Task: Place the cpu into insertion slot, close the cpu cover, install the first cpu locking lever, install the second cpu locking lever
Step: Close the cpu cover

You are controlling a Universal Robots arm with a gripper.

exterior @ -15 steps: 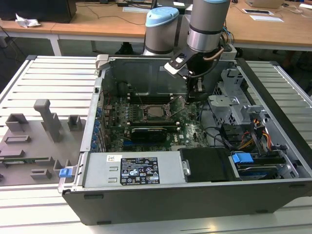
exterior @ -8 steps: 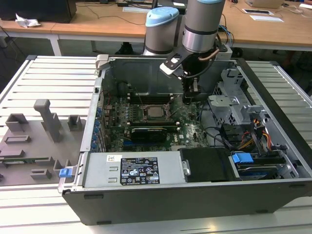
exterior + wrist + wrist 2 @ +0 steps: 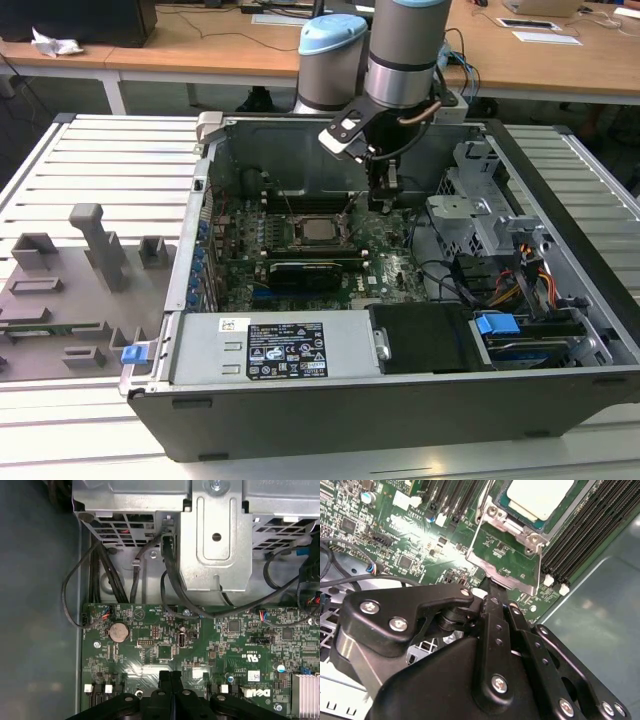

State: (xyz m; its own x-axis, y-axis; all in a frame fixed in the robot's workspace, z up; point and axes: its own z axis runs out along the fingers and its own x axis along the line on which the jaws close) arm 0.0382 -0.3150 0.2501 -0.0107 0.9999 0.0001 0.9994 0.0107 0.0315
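One grey plate with small holders lies on the counter. It is well apart from the insertion slot, on the exterior view's left of it.

The insertion slot sits on the green board inside the open computer case. The cpu lies flat in the insertion slot. In the second wrist view the cpu looks pale on top, and the insertion slot shows as a dark rim around it. Long black memory slots run just beside the insertion slot.

The cpu cover is swung open, off the insertion slot. It is not down over the cpu. The green board shows through its big hole.

Just on the exterior view's right of the insertion slot, the claw hangs from the arm, pointing down at the board. In both wrist views the claw is squeezed tight, with no gap between its two fingers. Its tip is right at the cover's outer edge, the one away from the insertion slot. It does not pinch that edge.

Farther to the exterior view's right of the insertion slot stand a silver metal cage and a blue clip.
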